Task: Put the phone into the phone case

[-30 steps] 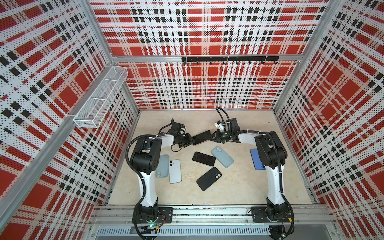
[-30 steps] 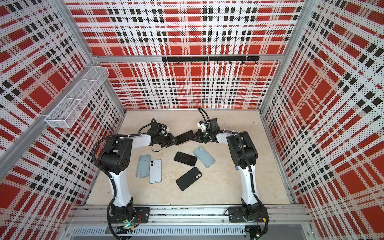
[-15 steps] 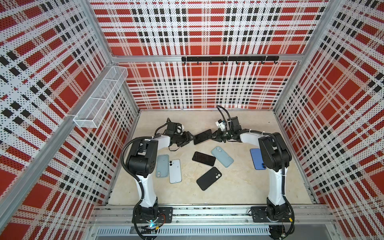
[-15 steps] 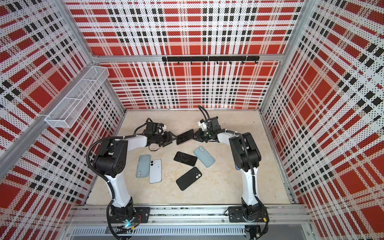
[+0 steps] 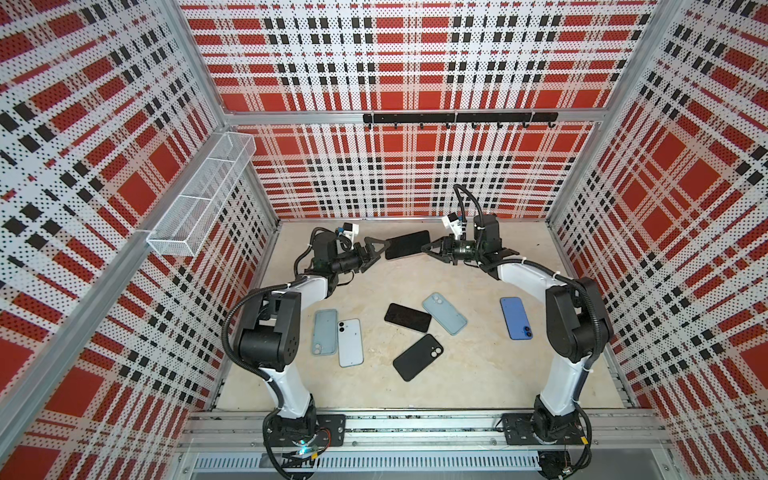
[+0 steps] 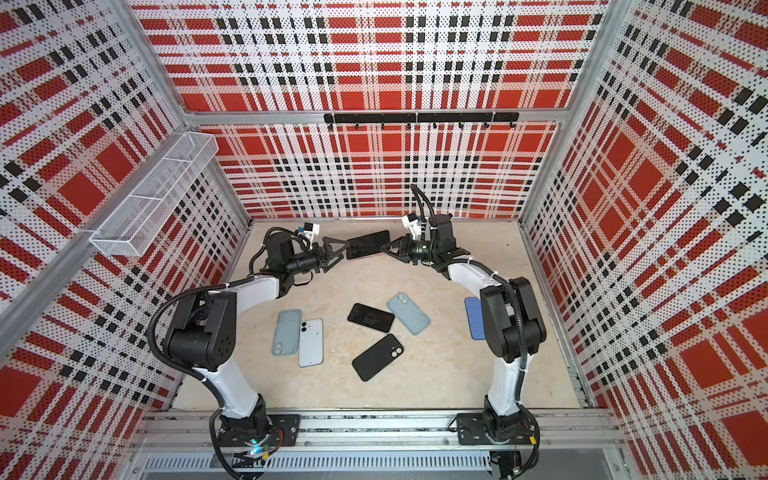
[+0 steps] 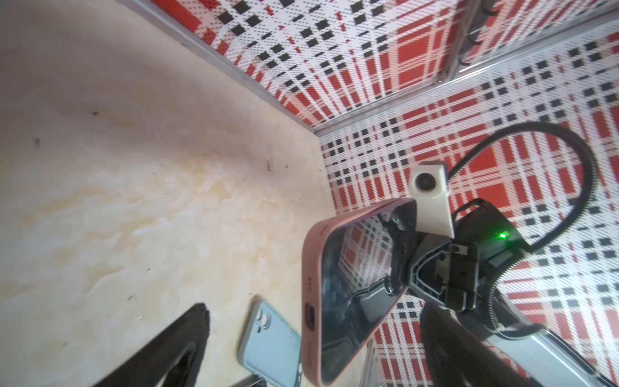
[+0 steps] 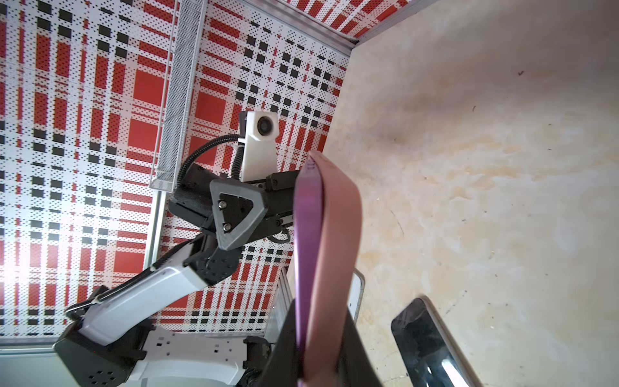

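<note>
**Ana:** At the back of the counter (image 5: 478, 374), what had changed from a second before?

**Ben:** The left pincer (image 5: 378, 253) had sprung wide. A second earlier it was only partly open at the end of the phone nearest it. Now its jaws stood spread just beside that end, touching nothing I could see.

**Ana:** So what held the thing?

**Ben:** The right pincer (image 5: 428, 248) alone. It was clenched on the other end of the pink phone case (image 7: 310, 301) and kept it off the counter, between the two arms.

**Ana:** And the phone?

**Ben:** The phone (image 7: 355, 284) sat inside that case. In the left wrist view the pink rim ran round the dark screen. I judged the fitting done or nearly so, and the release a sign of it. In the right wrist view, though, a purple edge (image 8: 308, 234) ran beside the pink back, so I could not tell whether that side was fully home.

**Ana:** Other containers?

**Ben:** The wire basket (image 5: 199, 208) on the left wall showed nothing inside. A pale blue case (image 5: 324, 331) lay open side up near the left arm, apparently without a phone, against a white phone (image 5: 350, 343). A second pale blue case (image 5: 444, 312) and a black case (image 5: 417, 356) lay open side up too, apparently empty.
</note>
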Motion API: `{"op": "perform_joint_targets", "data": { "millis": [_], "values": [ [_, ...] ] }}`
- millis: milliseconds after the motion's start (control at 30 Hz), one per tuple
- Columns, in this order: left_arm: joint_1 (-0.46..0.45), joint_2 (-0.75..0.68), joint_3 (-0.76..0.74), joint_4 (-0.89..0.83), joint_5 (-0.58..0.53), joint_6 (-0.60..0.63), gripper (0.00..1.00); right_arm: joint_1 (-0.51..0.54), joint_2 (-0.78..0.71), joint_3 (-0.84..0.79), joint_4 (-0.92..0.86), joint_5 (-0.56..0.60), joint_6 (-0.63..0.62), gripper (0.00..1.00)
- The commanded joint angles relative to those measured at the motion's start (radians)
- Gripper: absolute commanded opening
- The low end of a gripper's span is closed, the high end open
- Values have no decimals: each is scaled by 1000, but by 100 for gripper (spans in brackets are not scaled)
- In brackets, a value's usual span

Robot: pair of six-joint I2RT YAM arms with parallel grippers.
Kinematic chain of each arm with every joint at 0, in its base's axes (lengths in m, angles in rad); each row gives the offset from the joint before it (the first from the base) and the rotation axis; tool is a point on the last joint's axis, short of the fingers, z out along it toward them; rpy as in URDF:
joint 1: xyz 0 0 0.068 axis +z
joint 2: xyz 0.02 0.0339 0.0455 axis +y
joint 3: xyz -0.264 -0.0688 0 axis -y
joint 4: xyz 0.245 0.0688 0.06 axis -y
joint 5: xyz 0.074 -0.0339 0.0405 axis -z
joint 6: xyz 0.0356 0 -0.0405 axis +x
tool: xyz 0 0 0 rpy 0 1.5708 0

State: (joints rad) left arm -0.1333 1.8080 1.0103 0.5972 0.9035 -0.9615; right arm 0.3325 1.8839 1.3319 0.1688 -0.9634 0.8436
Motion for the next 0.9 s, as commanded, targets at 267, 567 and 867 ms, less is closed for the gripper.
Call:
{"op": "perform_joint_targets", "data": {
  "millis": [267, 567, 867],
  "values": [
    [-59, 66, 20, 461, 111, -293, 65, 23, -60, -41, 152, -37, 74, 0],
    [-80, 88, 8, 584, 102, -365, 43, 39, -42, -78, 254, -34, 136, 0],
    [-86, 93, -15, 663, 98, -411, 20, 40, -52, -95, 242, -15, 116, 9]
  ]
}}
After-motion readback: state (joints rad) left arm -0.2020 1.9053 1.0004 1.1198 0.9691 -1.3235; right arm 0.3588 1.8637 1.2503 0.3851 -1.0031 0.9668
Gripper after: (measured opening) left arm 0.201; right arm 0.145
